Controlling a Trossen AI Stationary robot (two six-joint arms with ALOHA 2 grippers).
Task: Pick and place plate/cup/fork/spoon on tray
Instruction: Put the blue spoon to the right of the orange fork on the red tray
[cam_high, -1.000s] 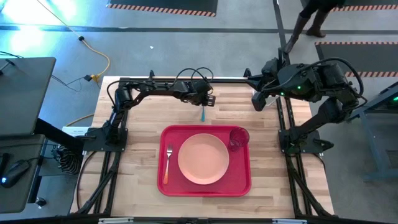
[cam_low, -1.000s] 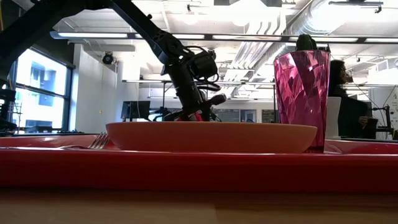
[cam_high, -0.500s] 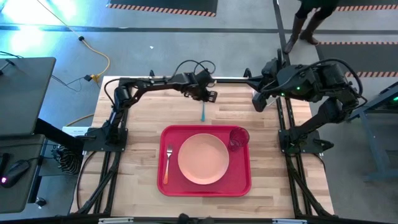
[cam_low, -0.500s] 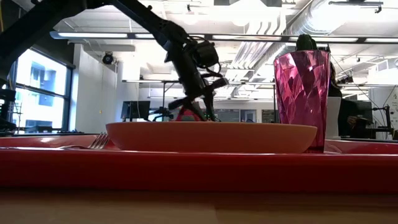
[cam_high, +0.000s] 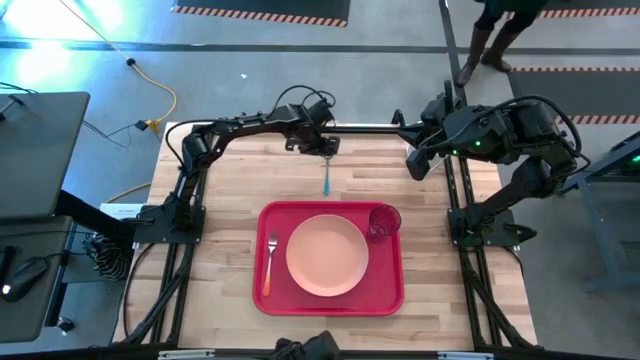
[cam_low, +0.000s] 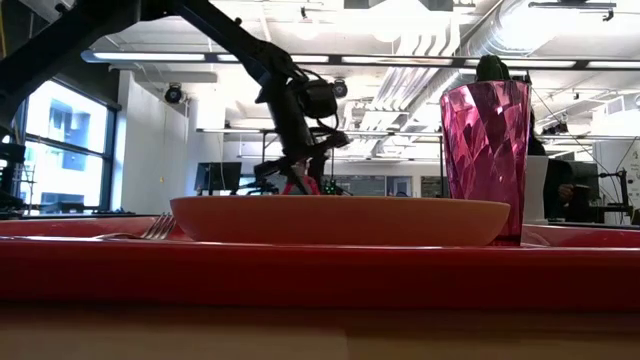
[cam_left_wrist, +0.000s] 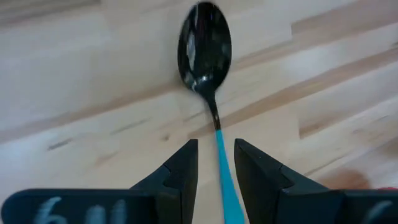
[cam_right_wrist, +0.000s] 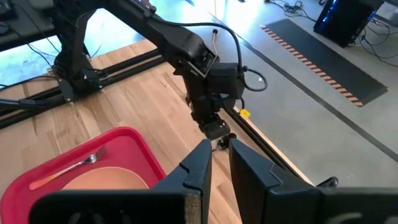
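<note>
The spoon (cam_high: 326, 180) lies flat on the wood between the tray's far rim and the table's far edge, teal handle toward the tray. Its dark bowl (cam_left_wrist: 204, 46) shows in the left wrist view. My left gripper (cam_high: 325, 147) hovers over the spoon's far part, fingers pointing down and a little apart. The handle (cam_left_wrist: 222, 165) shows in the gap, and I see no touch. The red tray (cam_high: 262, 300) holds the peach plate (cam_high: 327, 255), the pink cup (cam_high: 383, 222) upright at its far right corner, and the fork (cam_high: 271, 255) at its left. My right gripper (cam_high: 413, 163) waits nearly shut over the table's far right.
Bare wood lies left, right and near of the tray. A white pot with a green cactus (cam_low: 535, 190) stands behind the cup in the low view. The arms' black frame rails (cam_high: 190, 210) run along both table sides. A person's legs (cam_high: 495, 35) show beyond the far edge.
My left gripper has risen and gone a little toward the table's far edge and left, turning as it went. The spoon has stayed flat on the wood where it was.
</note>
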